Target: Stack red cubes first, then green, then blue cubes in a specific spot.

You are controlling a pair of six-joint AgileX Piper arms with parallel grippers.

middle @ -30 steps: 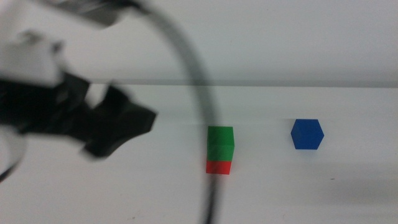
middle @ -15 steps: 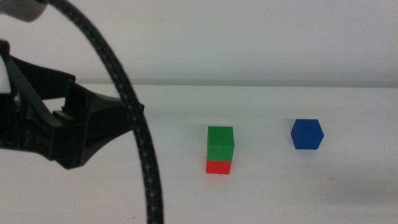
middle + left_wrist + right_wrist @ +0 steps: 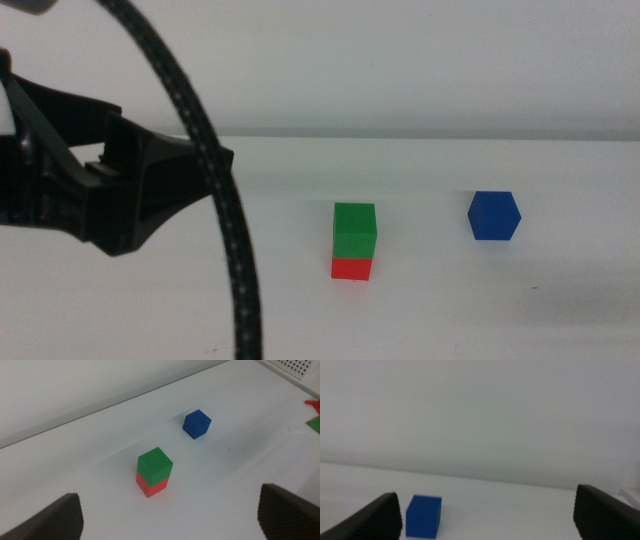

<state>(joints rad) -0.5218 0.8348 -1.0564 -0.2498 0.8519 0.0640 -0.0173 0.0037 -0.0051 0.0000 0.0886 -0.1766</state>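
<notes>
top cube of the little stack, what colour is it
Green: the green cube sits on the red cube, clearest in the left wrist view.

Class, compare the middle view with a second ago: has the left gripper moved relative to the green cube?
Yes. The left gripper has drawn back leftward, away from the green cube, which sits unmoved on the red cube.

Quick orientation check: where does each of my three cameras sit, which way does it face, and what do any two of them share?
Middle view: looks forward and down over the white table; left gripper enters from the left, cable in front.
Left wrist view: looks down between open jaws at the green cube on the red cube, blue cube beyond.
Right wrist view: low, level with the table, open jaws framing the blue cube.
Shared: all three show the blue cube.
</notes>
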